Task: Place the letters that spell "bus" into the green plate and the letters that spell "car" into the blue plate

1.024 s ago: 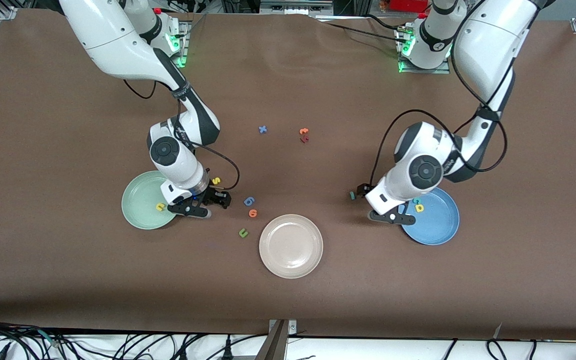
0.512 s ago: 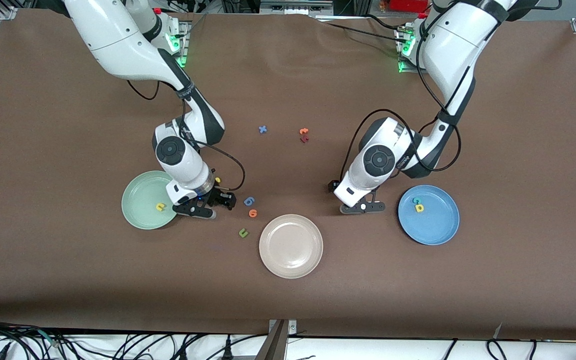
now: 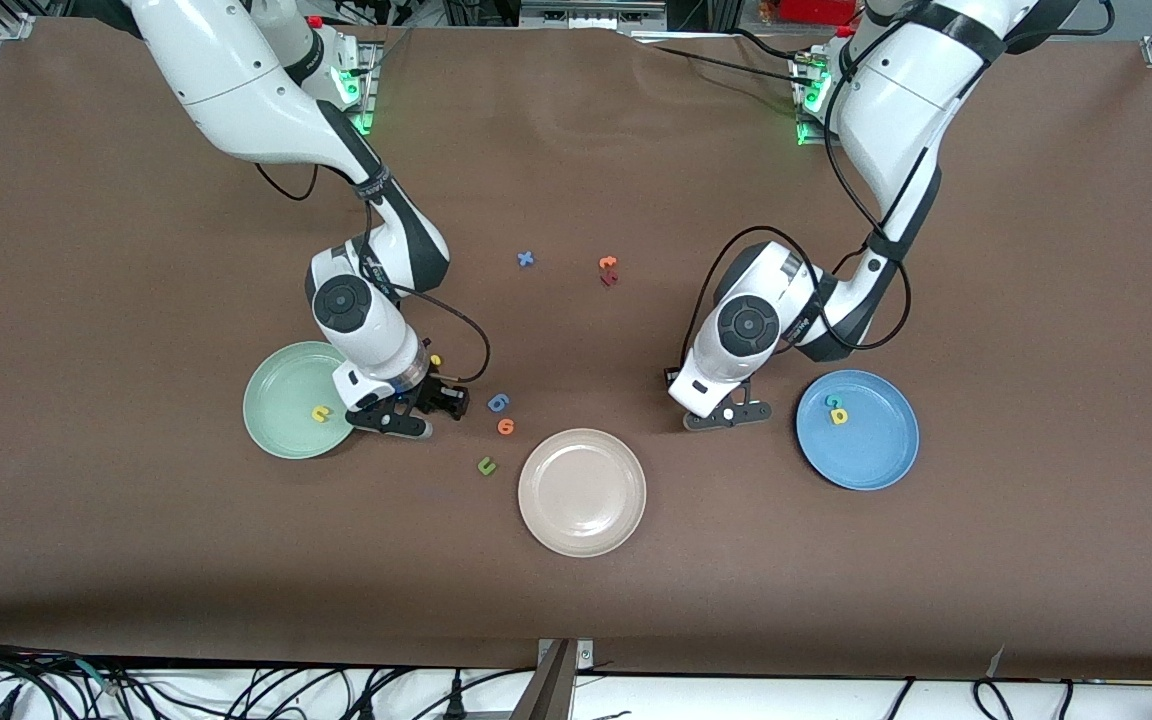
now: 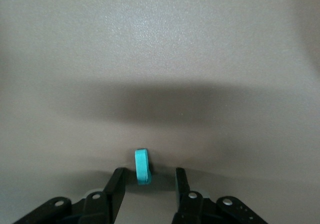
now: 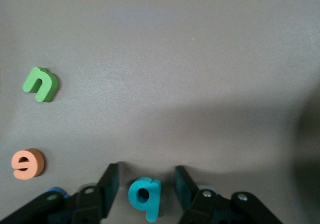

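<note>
the right tool (image 5: 146,178) is down at the surface (image 3: 136,560) just beside the green plate (image 3: 276,432), toward the middle of the surface. it is spread, its fingers (image 5: 111,180) standing either side of the b (image 5: 145,196), which lies flat between them with a thin gap on each side. the s (image 3: 435,360) lies just beside this tool's wrist, and the yellow u (image 3: 320,413) lies in the green plate close by. an orange piece (image 5: 28,164), a blue 6 (image 3: 498,402) and an olive u (image 5: 41,83) lie near this tool, on the surface.

the left tool (image 4: 148,178) is down at the surface between the beige plate (image 3: 582,535) and the blue plate (image 3: 866,465). it is spread too, with the r (image 4: 142,166) standing on edge between its fingers (image 4: 117,183), apart from both. the c (image 3: 832,401) and the a (image 3: 839,416) lie in the blue plate, near this tool.
</note>
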Motion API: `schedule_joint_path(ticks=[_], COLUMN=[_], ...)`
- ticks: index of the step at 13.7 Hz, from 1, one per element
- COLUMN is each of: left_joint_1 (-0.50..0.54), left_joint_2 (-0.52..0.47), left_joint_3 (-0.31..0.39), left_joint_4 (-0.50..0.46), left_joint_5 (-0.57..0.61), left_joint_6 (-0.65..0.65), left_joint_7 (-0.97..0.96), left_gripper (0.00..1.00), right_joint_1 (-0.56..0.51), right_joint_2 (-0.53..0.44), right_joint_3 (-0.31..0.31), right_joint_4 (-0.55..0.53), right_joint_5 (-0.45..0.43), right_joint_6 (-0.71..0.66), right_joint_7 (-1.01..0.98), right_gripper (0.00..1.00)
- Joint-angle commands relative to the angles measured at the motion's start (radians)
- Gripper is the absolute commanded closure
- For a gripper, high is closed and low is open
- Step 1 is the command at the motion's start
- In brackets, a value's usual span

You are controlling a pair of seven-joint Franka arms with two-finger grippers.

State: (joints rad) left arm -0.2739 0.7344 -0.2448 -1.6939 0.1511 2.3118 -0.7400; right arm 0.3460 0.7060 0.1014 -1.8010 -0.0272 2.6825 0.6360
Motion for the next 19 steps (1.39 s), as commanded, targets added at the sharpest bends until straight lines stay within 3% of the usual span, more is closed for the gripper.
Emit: schedule_joint_path(ticks=[1,2,3,4,7,13,17,19], left_joint_1=[-0.004,-0.004,-0.004,-0.002,0.015,0.125,0.208,0.217], left_joint_2=[0.011,0.011,0.01,0.004,-0.024,-0.136,-0.133,-0.095], left_joint_3=[0.006,0.006,0.006,0.007,0.006,0.007,0.007,0.01], left_joint_4=[0.01,0.011,0.011,0.013,0.019,0.028,0.037,0.086], left_joint_5=[0.013,0.012,0.012,0.012,0.021,0.022,0.025,0.024], left_joint_6=[0.008,0.008,0.002,-0.003,-0.054,-0.236,-0.261,-0.259], left_joint_7=[-0.021,-0.021,-0.021,-0.013,-0.006,0.239,0.453,0.522], left_gripper=[0.73,0.92,1.0,1.0,1.0,1.0,0.98,0.95], right_joint_1=[0.022,0.022,0.022,0.024,0.024,0.011,0.007,0.001], right_joint_2=[0.046,0.047,0.047,0.047,0.044,0.02,-0.011,-0.025], right_joint_3=[-0.006,-0.006,-0.006,-0.006,-0.006,-0.009,-0.046,-0.066], right_joint_4=[0.028,0.028,0.028,0.028,0.04,0.092,0.146,0.146], right_joint_5=[-0.022,-0.022,-0.022,-0.022,-0.022,-0.011,-0.008,-0.008], right_joint_6=[0.008,0.008,0.008,0.008,0.007,-0.076,-0.228,-0.268], right_joint_7=[0.028,0.027,0.027,0.025,0.011,-0.024,-0.119,-0.172], right_gripper=[0.54,0.54,0.58,0.63,0.89,0.9,0.9,0.9])
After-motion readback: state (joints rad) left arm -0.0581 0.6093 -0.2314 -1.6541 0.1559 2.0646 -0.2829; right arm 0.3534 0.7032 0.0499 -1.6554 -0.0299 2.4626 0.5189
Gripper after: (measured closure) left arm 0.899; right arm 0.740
